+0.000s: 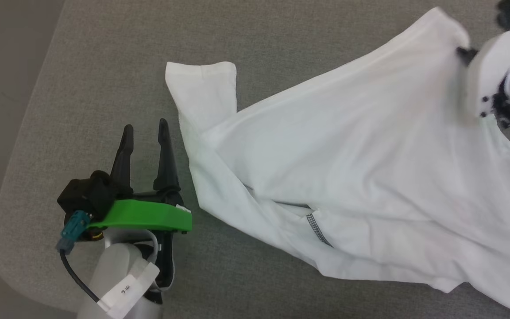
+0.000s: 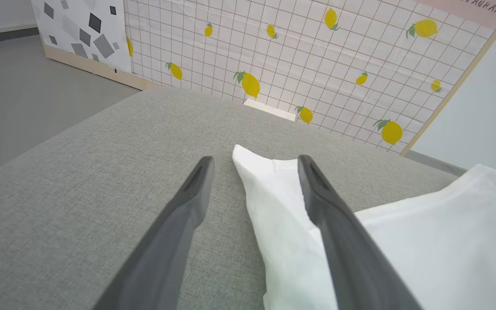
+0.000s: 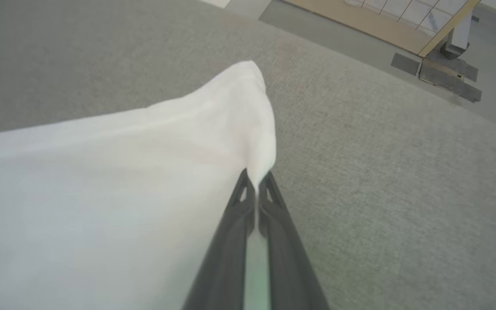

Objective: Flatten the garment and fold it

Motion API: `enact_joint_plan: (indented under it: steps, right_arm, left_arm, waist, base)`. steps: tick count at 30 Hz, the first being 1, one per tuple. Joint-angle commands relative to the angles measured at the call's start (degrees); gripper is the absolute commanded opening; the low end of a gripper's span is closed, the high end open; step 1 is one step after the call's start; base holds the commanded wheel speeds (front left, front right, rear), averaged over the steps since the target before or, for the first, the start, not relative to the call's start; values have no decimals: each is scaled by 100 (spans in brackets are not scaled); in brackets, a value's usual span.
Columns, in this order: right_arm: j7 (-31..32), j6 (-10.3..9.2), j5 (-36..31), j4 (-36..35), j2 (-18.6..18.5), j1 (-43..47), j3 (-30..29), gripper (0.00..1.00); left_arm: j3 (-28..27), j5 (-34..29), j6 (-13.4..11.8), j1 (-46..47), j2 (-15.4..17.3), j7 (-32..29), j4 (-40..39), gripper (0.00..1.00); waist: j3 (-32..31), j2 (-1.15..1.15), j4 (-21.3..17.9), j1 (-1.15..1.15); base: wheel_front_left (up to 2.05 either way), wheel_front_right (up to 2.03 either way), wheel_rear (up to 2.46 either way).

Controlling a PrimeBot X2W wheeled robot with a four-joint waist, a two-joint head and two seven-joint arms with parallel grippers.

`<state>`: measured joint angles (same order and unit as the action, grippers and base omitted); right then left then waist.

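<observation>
- Landmark: left gripper (image 1: 145,125), low over the grey upholstered surface (image 1: 104,66). Its fingers are spread wide with nothing between them.
- Just right of the left gripper: one sleeve (image 1: 202,88) of the white long-sleeved shirt (image 1: 348,146). It lies flat, and its cuff end reaches a little beyond the fingertips.
- Further right of it: the shirt body, spread on a diagonal and not yet flat. There are broad soft creases, and one layer is lapped over another.
- A short run of dark grey-and-white stitching (image 1: 317,228) shows on a seam on the near side.
- Well to the right of it, on the far side: right gripper (image 3: 256,183), fingers pressed together. They pinch a corner of the cloth, which tents up towards the pinch.
- Handling, as I judge it: thin, light and limp, with no shape of its own. It should drape and trail after whichever point is pulled, and it is not fragile.
- Best holds: edges and corners. The cuff beside the left gripper looks the obvious one. A pinch mid-panel would likely gather both layers.
</observation>
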<state>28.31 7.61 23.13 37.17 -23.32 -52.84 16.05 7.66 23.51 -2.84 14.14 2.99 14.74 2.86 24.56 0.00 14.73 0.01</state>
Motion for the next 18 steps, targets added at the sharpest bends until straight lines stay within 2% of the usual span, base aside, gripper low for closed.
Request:
enact_joint_plan:
  steps: [1, 9, 13, 18]
  right_arm:
    - [-237, -12, -210, 116, -140, -48, -331, 0]
    - [-960, -12, -1586, 541, -362, 221, -2738, 0]
    - [-782, -12, -2003, 507, -84, 721, -3496, 0]
    - [-701, -12, -2093, 251, 424, 1290, -4058, 0]
  left_arm:
    - [-19, -40, 6, 18, -11, 26, 2, 100]
    - [-56, -150, 67, -80, -11, 26, 85, 100]
    - [-88, -192, 99, -130, -11, 26, 144, 100]
    - [-105, -247, 141, -176, -11, 26, 224, 100]
  waist:
    - [-123, 0, -128, -1]
    - [-355, 0, -381, -1]
    - [-440, 0, -513, -1]
    - [-533, 0, -689, -1]
  base:
    - [0, 0, 0]
    - [0, 0, 0]
    - [0, 0, 0]
    - [0, 0, 0]
